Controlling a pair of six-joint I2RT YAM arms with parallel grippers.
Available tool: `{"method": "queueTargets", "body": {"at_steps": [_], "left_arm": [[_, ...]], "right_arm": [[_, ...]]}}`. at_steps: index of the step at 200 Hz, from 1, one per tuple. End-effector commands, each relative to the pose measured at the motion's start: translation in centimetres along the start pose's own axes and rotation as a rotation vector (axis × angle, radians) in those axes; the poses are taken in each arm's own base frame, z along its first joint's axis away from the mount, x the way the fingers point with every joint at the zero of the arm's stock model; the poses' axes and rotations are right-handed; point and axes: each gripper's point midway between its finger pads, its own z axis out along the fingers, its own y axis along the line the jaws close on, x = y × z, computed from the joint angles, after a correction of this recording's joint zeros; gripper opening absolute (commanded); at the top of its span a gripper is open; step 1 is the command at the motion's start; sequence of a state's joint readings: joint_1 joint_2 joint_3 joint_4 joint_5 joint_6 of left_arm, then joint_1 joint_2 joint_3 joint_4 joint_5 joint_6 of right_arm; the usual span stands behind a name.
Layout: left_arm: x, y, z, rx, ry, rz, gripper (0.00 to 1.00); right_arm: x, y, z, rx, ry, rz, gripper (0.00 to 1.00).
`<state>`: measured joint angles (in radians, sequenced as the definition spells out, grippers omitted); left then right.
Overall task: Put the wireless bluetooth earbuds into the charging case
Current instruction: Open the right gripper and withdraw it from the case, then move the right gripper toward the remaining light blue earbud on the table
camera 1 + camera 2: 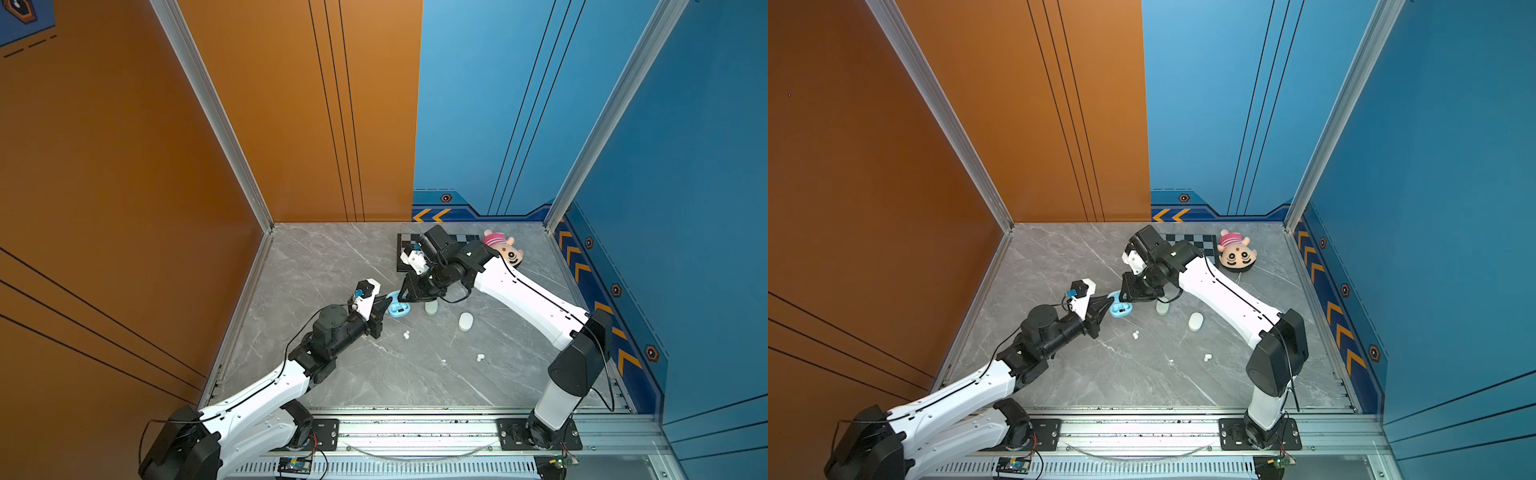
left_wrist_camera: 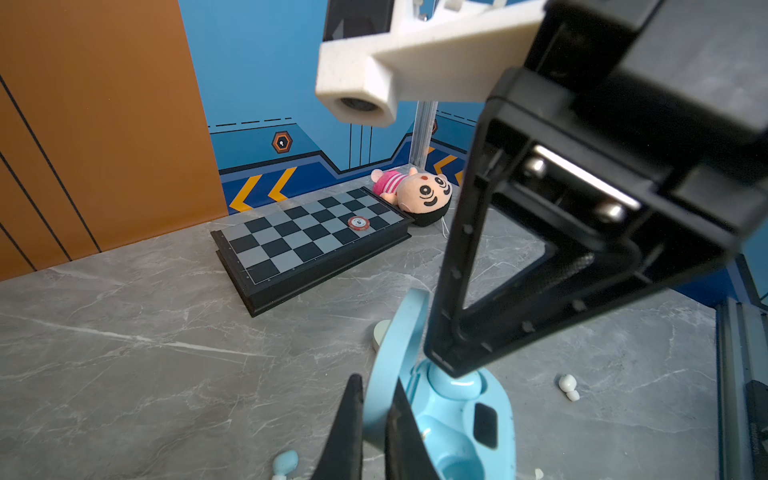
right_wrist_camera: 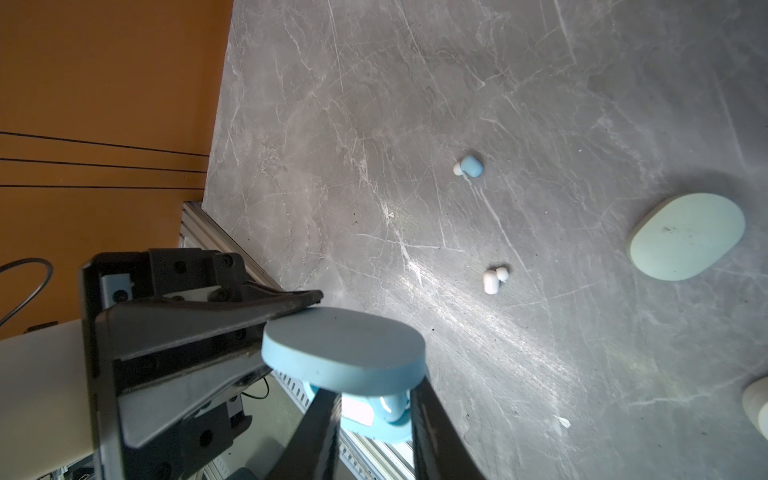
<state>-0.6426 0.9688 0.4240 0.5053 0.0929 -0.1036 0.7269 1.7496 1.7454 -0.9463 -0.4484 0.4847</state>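
A pale blue charging case (image 1: 400,309) (image 2: 465,419) is held open well above the grey table with its lid (image 2: 401,328) (image 3: 345,349) raised. My left gripper (image 2: 376,390) (image 1: 385,306) is shut on that lid. My right gripper (image 3: 374,419) (image 1: 402,297) comes down from the far side, part open over a blue earbud (image 3: 390,408) (image 2: 455,384) that sits at a slot of the case. Another blue earbud (image 3: 471,166) (image 2: 286,463) lies loose nearby. White earbuds (image 1: 406,334) (image 1: 480,357) (image 1: 1135,334) (image 3: 492,280) lie toward the front.
Two pale closed cases (image 1: 431,308) (image 1: 466,322) (image 3: 688,237) stand right of the blue one. A chessboard (image 2: 307,237) (image 1: 1192,243) with a red chip (image 2: 358,223) and a plush doll (image 1: 505,247) (image 2: 415,191) lie by the back wall. Walls close three sides.
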Motion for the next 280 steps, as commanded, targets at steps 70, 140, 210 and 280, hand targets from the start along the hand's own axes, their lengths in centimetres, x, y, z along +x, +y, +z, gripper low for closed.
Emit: {"method": "queueTargets", "body": {"at_steps": [70, 140, 210, 280], "left_arm": [[-0.8, 5.2, -4.2, -0.281, -0.038, -0.077, 0.0], [-0.6, 7.4, -8.8, -0.429, -0.069, -0.111, 0.0], [-0.2, 7.8, -10.5, -0.468, -0.072, -0.096, 0.0], [0.4, 8.0, -10.6, -0.48, -0.037, -0.061, 0.0]], "right_arm": [[-6.3, -3.8, -5.1, 0.161, -0.271, 0.035, 0.41], [-5.4, -10.1, 2.6, 0.34, -0.294, 0.771, 0.45], [-2.5, -7.5, 12.9, 0.374, -0.272, 1.229, 0.43], [-1.8, -7.3, 18.6, 0.393, -0.226, 1.338, 0.45]]}}
